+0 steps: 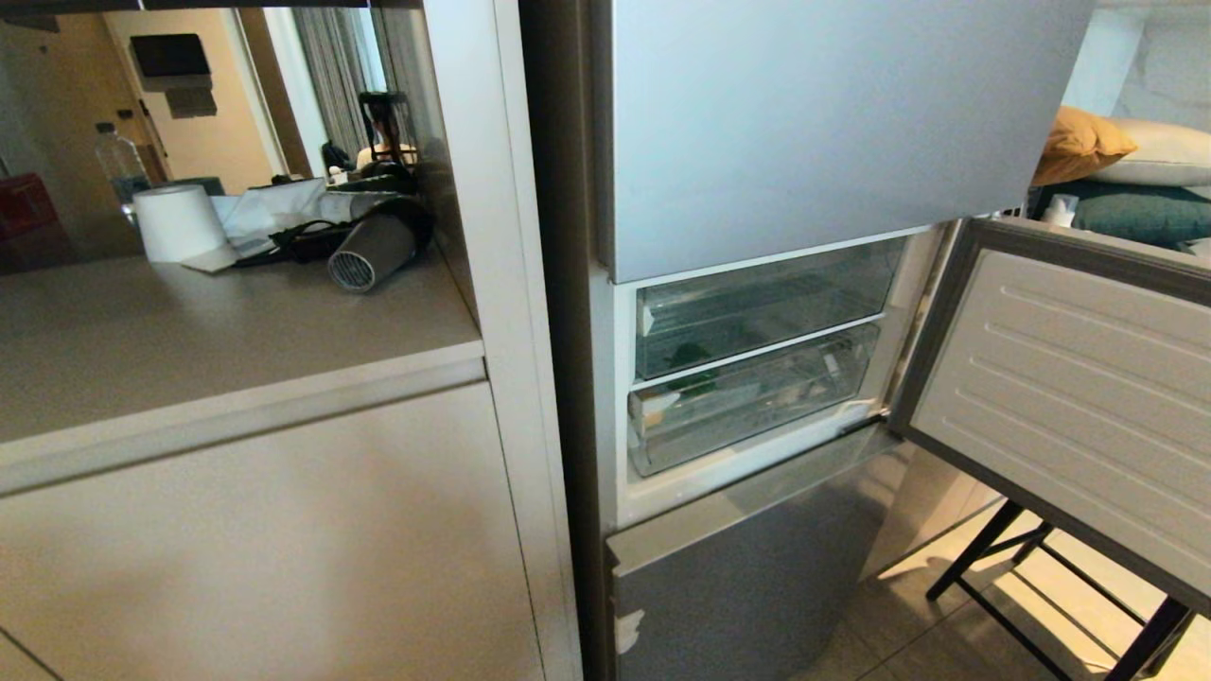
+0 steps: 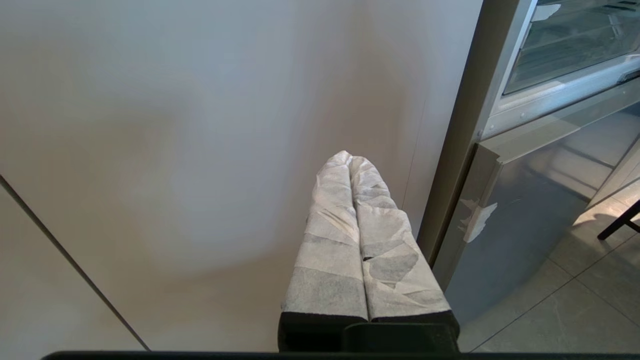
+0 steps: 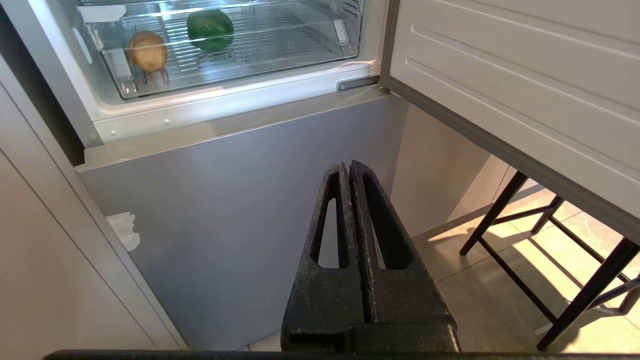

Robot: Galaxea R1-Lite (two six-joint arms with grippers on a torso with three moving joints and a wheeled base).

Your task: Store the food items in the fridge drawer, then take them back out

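The fridge drawer [image 3: 240, 75], of clear plastic, sits in the open compartment of the silver-blue fridge. Inside it lie the food items: a dark green pepper [image 3: 210, 29] and, beside it, a tan potato [image 3: 148, 50]. From the head the drawer [image 1: 757, 407] shows as the lower of two clear drawers, with a patch of the green pepper [image 1: 693, 359] showing through. My right gripper [image 3: 348, 164] is shut and empty, low in front of the fridge's bottom door, below the drawer. My left gripper [image 2: 349, 156], its fingers wrapped in white, is shut and empty before the beige cabinet. Neither arm shows in the head view.
The compartment's door [image 1: 1069, 378] stands swung open to the right, over a black-legged stand [image 3: 505, 220] on the tiled floor. Left of the fridge, a beige cabinet [image 2: 150, 150] carries a counter with a paper roll [image 1: 175, 222], a hair dryer [image 1: 374, 251] and a water bottle [image 1: 118, 165].
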